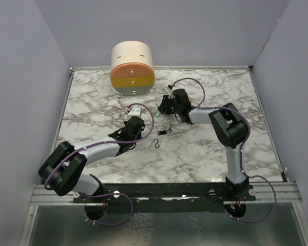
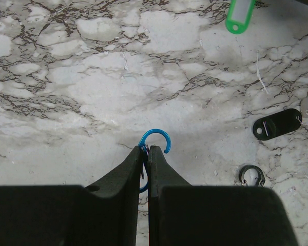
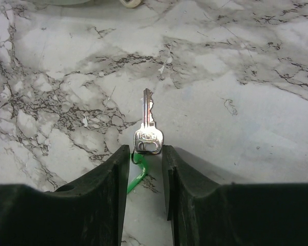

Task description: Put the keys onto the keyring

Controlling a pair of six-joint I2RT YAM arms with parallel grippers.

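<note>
My left gripper (image 2: 148, 149) is shut on a blue carabiner keyring (image 2: 155, 138), and its open hook sticks out past the fingertips. In the top view this gripper (image 1: 135, 113) sits left of centre. My right gripper (image 3: 145, 151) has its open fingertips at the head of a silver key (image 3: 148, 128), with the blade pointing forward. A green tag (image 3: 137, 177) hangs from that key and also shows in the left wrist view (image 2: 239, 15). In the top view the right gripper (image 1: 163, 106) is just right of the left one. A second key with a black tag (image 2: 277, 123) lies on the marble.
A small black carabiner (image 2: 252, 176) lies near the black-tagged key; both show in the top view, carabiner (image 1: 156, 143) and key (image 1: 164, 132). A round drum with orange, yellow and grey bands (image 1: 132, 69) stands at the back. Grey walls enclose the marble table (image 1: 205, 154).
</note>
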